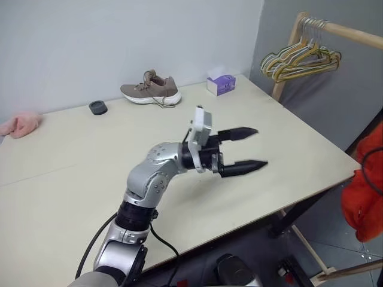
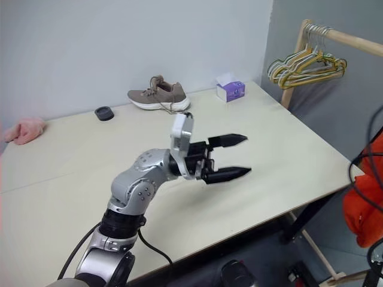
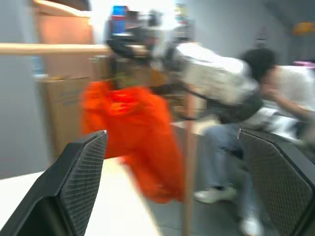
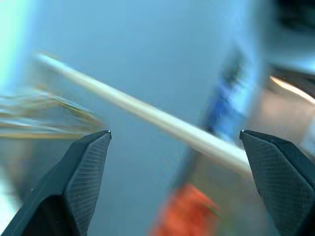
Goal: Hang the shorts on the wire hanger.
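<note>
The pale surface [image 1: 287, 137] carried a brown shoe [image 1: 151, 88] and tissue box [image 1: 221, 84] along its far edge. A black disc [image 1: 98, 107] sat beside the shoe, a pink cloth [image 1: 21, 125] at the far left corner.

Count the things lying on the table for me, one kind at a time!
Shoe: 1
Tissue box: 1
Small black round thing: 1
Pink cloth: 1
Total: 4

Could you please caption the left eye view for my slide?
Left gripper open above the beige table; bright orange fabric shorts hang beyond its right edge.
</note>
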